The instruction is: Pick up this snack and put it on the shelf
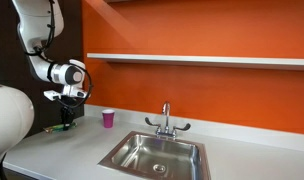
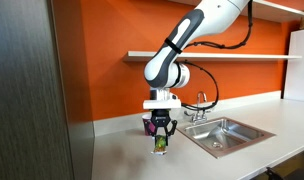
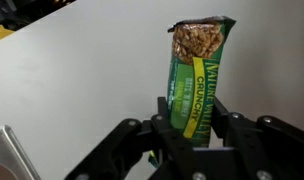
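The snack (image 3: 198,75) is a flat green granola-bar packet. In the wrist view it stands between my gripper's (image 3: 192,115) black fingers, which are shut on its lower part. In an exterior view my gripper (image 2: 161,140) holds the snack (image 2: 161,144) just above the pale countertop (image 2: 122,155). In an exterior view my gripper (image 1: 64,122) hangs low at the counter's left end, and the snack (image 1: 62,128) shows as a small green bit. The shelf (image 1: 192,59) is a thin white ledge on the orange wall, well above the gripper; it also shows in an exterior view (image 2: 242,57).
A small pink cup (image 1: 108,118) stands on the counter against the wall, right of the gripper, partly hidden behind it in an exterior view (image 2: 147,127). A steel sink (image 1: 157,155) with a faucet (image 1: 166,118) lies further along. A dark cabinet (image 2: 32,90) flanks the counter.
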Motion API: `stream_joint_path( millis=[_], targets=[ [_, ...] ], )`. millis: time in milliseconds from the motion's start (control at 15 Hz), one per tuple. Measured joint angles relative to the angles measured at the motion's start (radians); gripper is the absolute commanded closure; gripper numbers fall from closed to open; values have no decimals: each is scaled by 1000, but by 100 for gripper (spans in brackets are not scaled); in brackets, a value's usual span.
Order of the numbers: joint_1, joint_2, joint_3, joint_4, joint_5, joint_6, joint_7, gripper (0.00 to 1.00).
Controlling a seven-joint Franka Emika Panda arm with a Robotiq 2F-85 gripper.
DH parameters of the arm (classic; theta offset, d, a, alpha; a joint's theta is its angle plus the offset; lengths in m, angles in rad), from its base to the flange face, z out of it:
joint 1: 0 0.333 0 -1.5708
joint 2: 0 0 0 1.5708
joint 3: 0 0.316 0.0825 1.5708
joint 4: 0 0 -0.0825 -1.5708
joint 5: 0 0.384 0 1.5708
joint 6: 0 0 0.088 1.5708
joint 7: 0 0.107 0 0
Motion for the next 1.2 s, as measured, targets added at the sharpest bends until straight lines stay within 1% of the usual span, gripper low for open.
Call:
stream_joint_path(
  millis=[133,400,667,1200],
  targets=[
    [0,-13,0,0,-12,-35,-34,82],
    [0,-31,0,0,-93,-93,-110,82],
    [0,-37,0,0,-151,-99,-177,82],
    [0,-56,0,0,-204,-102,-181,82]
  ],
)
